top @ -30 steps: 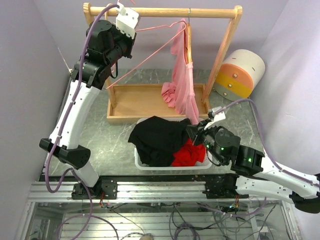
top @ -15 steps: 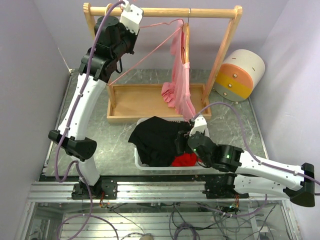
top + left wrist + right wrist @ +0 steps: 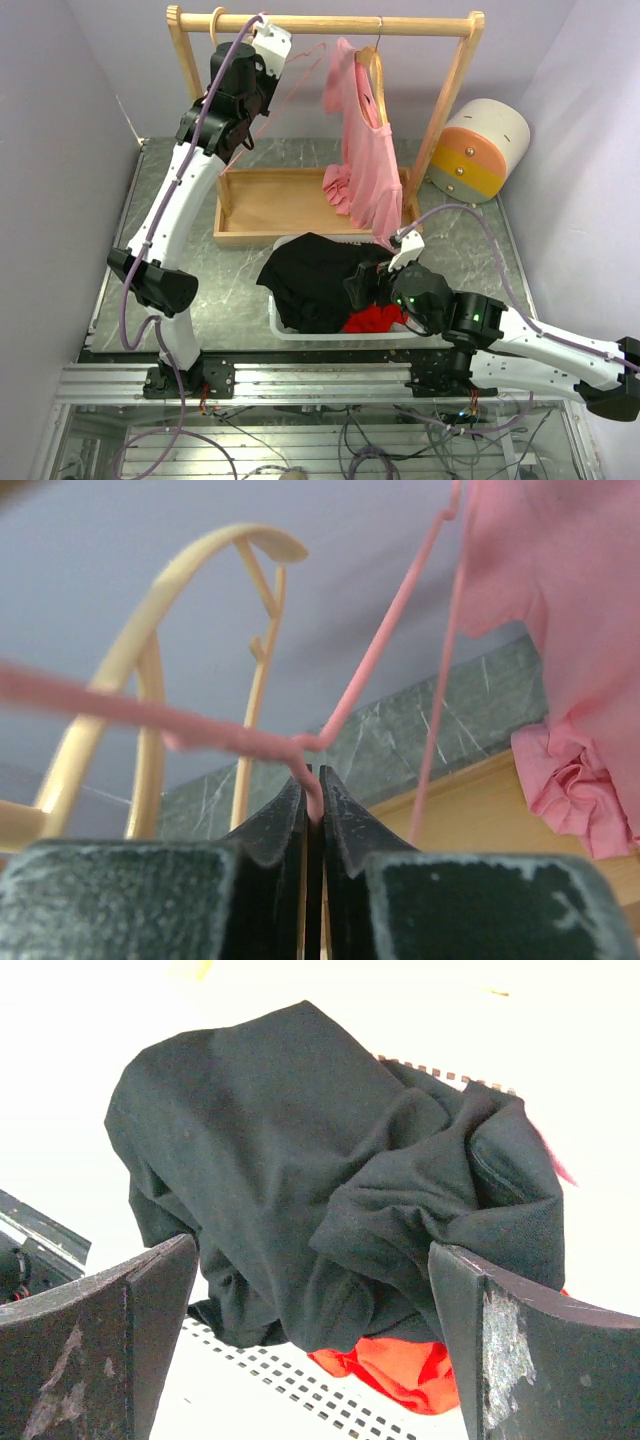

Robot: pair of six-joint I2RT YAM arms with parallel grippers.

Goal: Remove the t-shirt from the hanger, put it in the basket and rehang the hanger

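Note:
A thin pink hanger carries no garment, and my left gripper is shut on its wire, high up beside the wooden rail. From above the hanger shows only as a blur right of that gripper. The black t-shirt lies crumpled in the white basket on top of a red garment. My right gripper is open just over the black t-shirt, with nothing between its fingers.
A pink garment hangs on a wooden hanger from the rail. Another bare wooden hanger hangs at the rail's left end. A wooden tray forms the rack's base. A round cream, orange and yellow object stands at the right.
My right gripper opened and let go of the pink garment. My left arm carried the pink hanger a little down and to the side. The pink garment swung.

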